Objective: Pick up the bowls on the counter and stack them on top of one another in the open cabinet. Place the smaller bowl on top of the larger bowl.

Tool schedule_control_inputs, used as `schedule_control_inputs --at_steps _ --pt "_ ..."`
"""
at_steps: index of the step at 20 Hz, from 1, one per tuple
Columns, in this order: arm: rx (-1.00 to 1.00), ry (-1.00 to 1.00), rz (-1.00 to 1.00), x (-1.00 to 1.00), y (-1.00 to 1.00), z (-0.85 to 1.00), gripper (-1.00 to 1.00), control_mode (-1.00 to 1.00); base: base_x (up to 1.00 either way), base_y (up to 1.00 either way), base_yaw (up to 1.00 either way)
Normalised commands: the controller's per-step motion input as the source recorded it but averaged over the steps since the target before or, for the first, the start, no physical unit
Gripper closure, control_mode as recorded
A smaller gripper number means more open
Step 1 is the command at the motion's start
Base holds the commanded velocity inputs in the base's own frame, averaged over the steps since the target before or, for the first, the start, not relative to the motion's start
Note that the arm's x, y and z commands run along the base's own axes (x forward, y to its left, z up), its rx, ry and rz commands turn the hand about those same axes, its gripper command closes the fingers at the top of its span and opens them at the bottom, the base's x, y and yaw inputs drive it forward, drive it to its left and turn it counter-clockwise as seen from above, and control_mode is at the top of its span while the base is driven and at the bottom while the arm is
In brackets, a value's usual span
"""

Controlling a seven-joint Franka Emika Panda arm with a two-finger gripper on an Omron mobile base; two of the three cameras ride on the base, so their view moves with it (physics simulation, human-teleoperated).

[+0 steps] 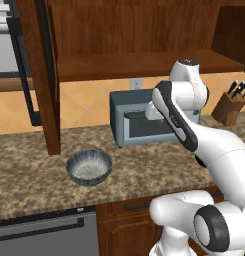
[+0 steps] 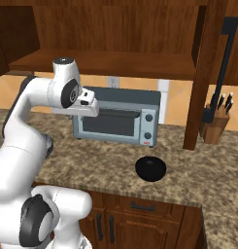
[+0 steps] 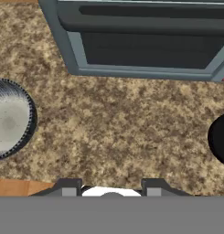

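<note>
Fingers [image 3: 111,187] parted, nothing between them, tips just visible at bottom of hand view, aimed straight down at bare granite. Poised high over bench [image 1: 29,175], in front of toaster oven [image 2: 115,116].

Larger bowl [image 1: 89,166] upright on bench, grey speckled, empty; left of toaster oven in left base view, near foot of tall wooden cabinet door [image 1: 44,75]. Same bowl cut by left edge of hand view [image 3: 10,119], pale inside showing.

Smaller bowl [image 2: 150,168] upright on bench, plain black, in front of toaster oven's right end in right base view, toward bench edge. Dark curve at right edge of hand view [image 3: 221,137]. Two bowls well apart, fingers between them, touching neither.

Open cabinet [image 1: 144,62] above toaster oven: dark reddish-brown, wide plank shelf [image 2: 106,63].

Toaster oven blue-grey, door shut, dark handle across front, two knobs at right end. Against back wall, below shelf.

Knife block [image 1: 228,107] on bench, far right in left base view, dark handles sticking up. Wall outlet [image 1: 136,83] just above toaster oven.
</note>
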Motion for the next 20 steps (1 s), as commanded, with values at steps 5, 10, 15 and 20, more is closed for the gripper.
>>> schedule_control_inputs --at_steps 5,10,15,20 --pt "0.01 0.01 -0.07 -0.13 -0.36 -0.08 -1.0 -1.0 0.0 0.0 0.0" --pt "0.0 0.04 -0.18 -0.06 -0.99 -0.27 -1.0 -1.0 0.0 0.0 0.0" --pt "0.0 0.03 -0.12 -0.11 -1.0 -0.21 -1.0 -1.0 0.0 0.0 0.0" --pt "-0.07 0.08 -0.09 -0.3 -0.78 -0.45 -1.0 -1.0 0.0 0.0 0.0"
